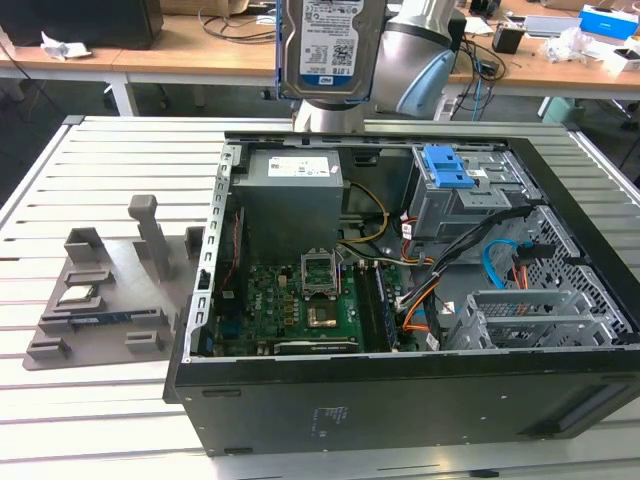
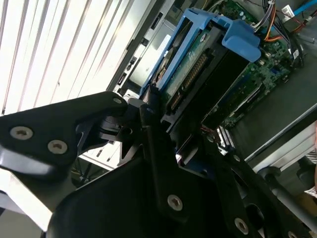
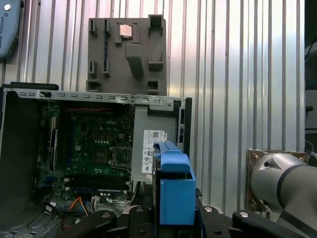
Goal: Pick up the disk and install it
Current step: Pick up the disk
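The disk (image 1: 331, 45) is held in the air at the top of the exterior view, above the far edge of the open computer case (image 1: 400, 410), with its white-and-blue label turned toward the camera. It is seen upright, clear of the case and touching nothing below it.

In the second wrist view the hand (image 2: 168, 124) is shown closed on the disk (image 2: 198, 69). Its black fingers (image 2: 148, 134) are pressed against 1 end of the drive, and the blue bracket (image 2: 237, 37) is wrapped round the drive's sides. In the first wrist view the bracket (image 3: 176, 188) is seen standing out from the hand, with the motherboard (image 3: 94, 144) and the power supply (image 3: 148, 121) lying beyond it inside the case.

The grey metal cage (image 1: 460, 215) with its blue latch (image 1: 447, 168) is set in the case's far corner, toward the exterior view's right. A grey tray (image 1: 110, 300) is laid on the slatted counter (image 1: 90, 420) just beside the case on the exterior view's left, and 1 small square chip (image 1: 78, 294) is seated in it. The arm (image 1: 425, 50) is seen behind the disk.
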Tool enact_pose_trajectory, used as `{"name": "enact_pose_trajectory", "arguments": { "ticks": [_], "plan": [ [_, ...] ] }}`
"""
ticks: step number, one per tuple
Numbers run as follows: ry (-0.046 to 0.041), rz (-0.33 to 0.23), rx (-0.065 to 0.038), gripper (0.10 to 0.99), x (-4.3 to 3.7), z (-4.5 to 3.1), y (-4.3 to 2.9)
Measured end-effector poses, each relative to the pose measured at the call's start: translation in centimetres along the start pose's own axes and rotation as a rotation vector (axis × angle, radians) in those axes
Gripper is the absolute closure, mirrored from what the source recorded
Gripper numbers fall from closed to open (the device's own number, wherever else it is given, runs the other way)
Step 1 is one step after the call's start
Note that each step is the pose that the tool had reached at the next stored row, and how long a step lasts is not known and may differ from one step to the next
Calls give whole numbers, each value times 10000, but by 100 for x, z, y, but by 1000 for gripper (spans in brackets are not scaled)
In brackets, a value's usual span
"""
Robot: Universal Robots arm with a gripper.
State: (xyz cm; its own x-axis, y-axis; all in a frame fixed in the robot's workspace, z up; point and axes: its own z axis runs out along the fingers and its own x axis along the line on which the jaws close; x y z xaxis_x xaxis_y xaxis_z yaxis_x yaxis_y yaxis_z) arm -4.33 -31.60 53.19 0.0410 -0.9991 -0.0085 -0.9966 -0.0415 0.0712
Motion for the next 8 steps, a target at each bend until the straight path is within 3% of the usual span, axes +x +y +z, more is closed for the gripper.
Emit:
{"name": "enact_pose_trajectory", "arguments": {
  "ticks": [4, 8],
  "plan": [
    [0, 3, -1, 722, 10, -18, -250],
    [-2, 2, 1, 722, 15, -25, -367]
  ]
}}
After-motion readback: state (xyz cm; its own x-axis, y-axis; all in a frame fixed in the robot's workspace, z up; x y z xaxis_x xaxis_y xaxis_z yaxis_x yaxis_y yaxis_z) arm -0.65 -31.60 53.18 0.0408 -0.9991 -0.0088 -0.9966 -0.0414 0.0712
